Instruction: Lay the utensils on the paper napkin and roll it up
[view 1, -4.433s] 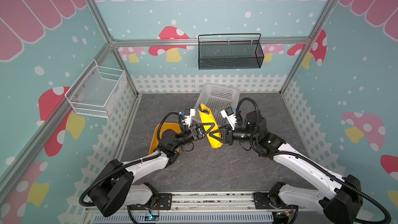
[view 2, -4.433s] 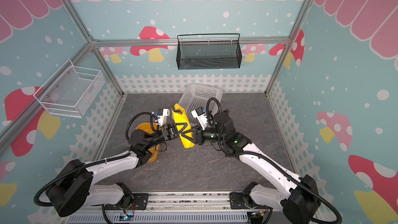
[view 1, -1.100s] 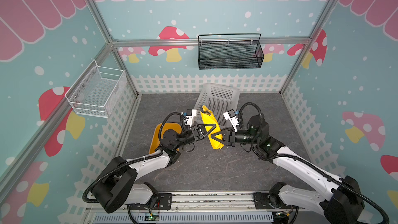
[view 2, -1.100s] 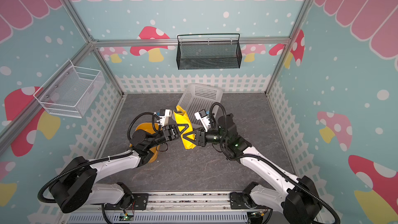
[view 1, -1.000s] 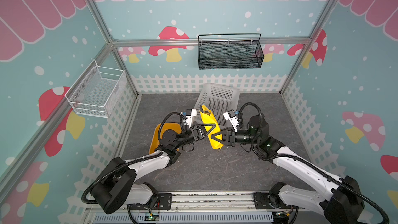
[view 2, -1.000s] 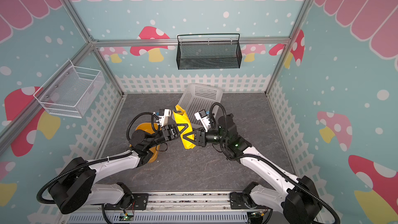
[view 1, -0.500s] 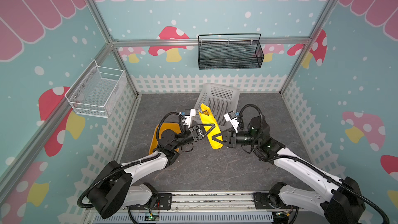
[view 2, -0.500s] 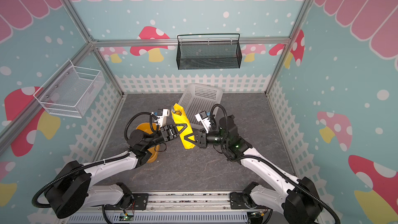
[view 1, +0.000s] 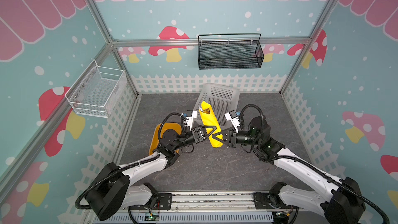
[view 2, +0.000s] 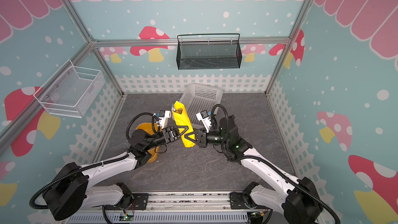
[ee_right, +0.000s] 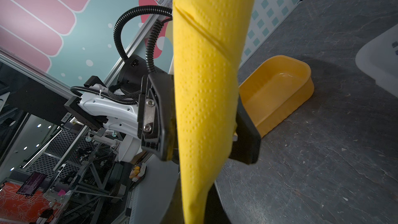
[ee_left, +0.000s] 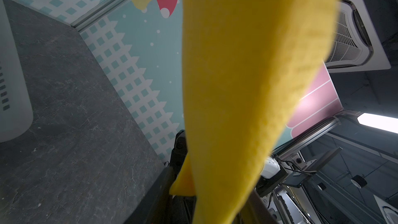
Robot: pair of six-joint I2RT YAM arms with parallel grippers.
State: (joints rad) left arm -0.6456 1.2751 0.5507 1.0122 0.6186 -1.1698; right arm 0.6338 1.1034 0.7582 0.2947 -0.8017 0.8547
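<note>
The paper napkin (view 1: 207, 117) (view 2: 181, 115) is rolled into a yellow tube and held tilted in the air above the grey floor, in front of the white basket. The utensils are wrapped inside it; only dark tips (view 2: 179, 110) show in the open top end. My right gripper (view 1: 216, 135) (ee_right: 193, 207) is shut on the lower part of the roll. My left gripper (view 1: 210, 131) (ee_left: 206, 199) is open, its fingers (ee_right: 155, 115) standing on either side of the roll's middle. The napkin (ee_left: 247, 72) fills much of the left wrist view.
A white perforated basket (view 1: 221, 98) stands upright at the back behind the roll. An orange-yellow plastic tray (view 1: 158, 132) (ee_right: 277, 89) sits on the floor under the left arm. A black mesh basket (view 1: 229, 54) and a white wire basket (view 1: 97, 91) hang on the walls.
My left gripper's jaws have spread apart around the roll. My right gripper has closed on the roll's lower part. The roll stays aloft, shifted slightly.
</note>
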